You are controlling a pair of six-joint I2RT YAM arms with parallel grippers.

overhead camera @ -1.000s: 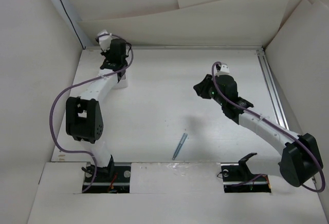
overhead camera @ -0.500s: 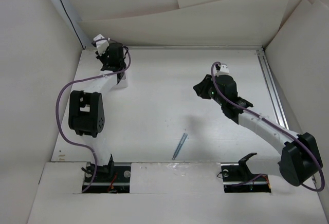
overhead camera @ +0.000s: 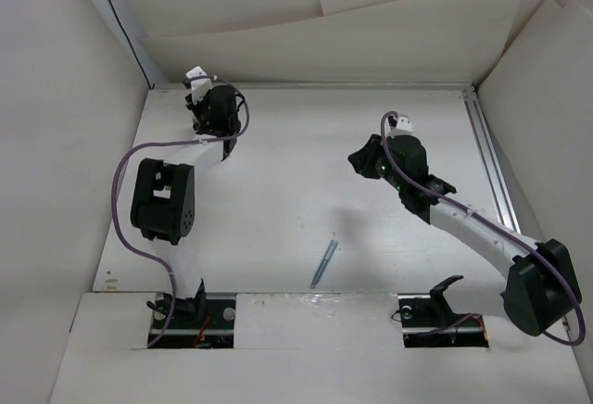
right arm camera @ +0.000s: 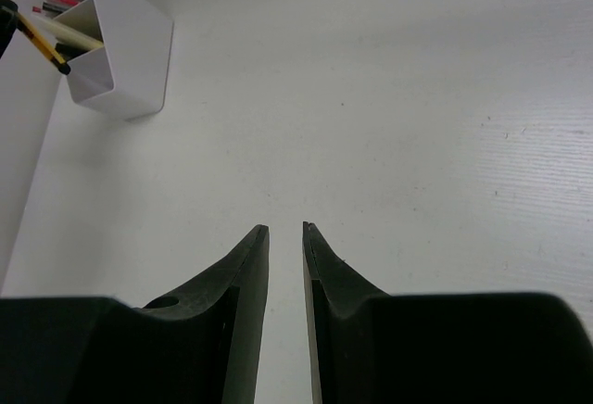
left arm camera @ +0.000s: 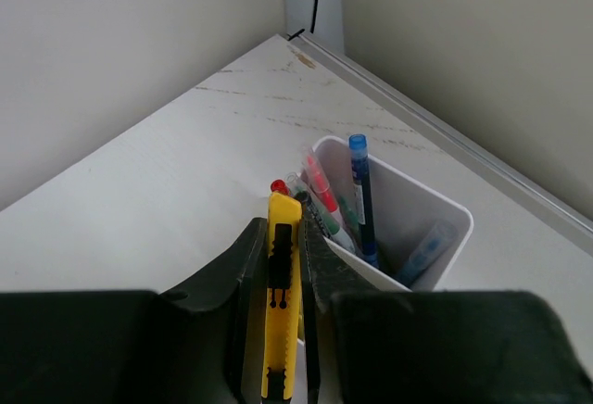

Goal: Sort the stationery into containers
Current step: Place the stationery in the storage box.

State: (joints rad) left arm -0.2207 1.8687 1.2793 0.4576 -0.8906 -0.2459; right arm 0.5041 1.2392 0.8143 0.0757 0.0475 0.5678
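From the top view, the left arm reaches to the far corner of the bench (overhead camera: 278,191) at about 10 o'clock, with the left gripper (overhead camera: 206,107) pointed down there beside the wall. The right arm stretches toward the middle, and the right gripper (overhead camera: 359,158) faces 9 o'clock over bare bench. A single grey-blue pen (overhead camera: 324,263) lies alone at about 6 o'clock, close to the near edge and well apart from both grippers.

In the left wrist view, the left gripper is clamped on a yellow item (left arm camera: 279,339) with black marks, which stands lengthwise between the fingers with its tip toward 12 o'clock. Just past that tip, at about 1 o'clock, sits the white container (left arm camera: 435,205), open at the top. A blue pen (left arm camera: 360,191) and a pinkish-red pen (left arm camera: 320,184) lean out of it, and a pale blue one (left arm camera: 424,251) lies inside against the wall. The yellow tip sits just beside the container's near rim; I cannot tell whether they touch.

In the right wrist view, the right gripper (right arm camera: 281,233) has its jaws a little apart with nothing between them, above plain bench. The container is at 10 o'clock, well away, with pen ends showing at its mouth.
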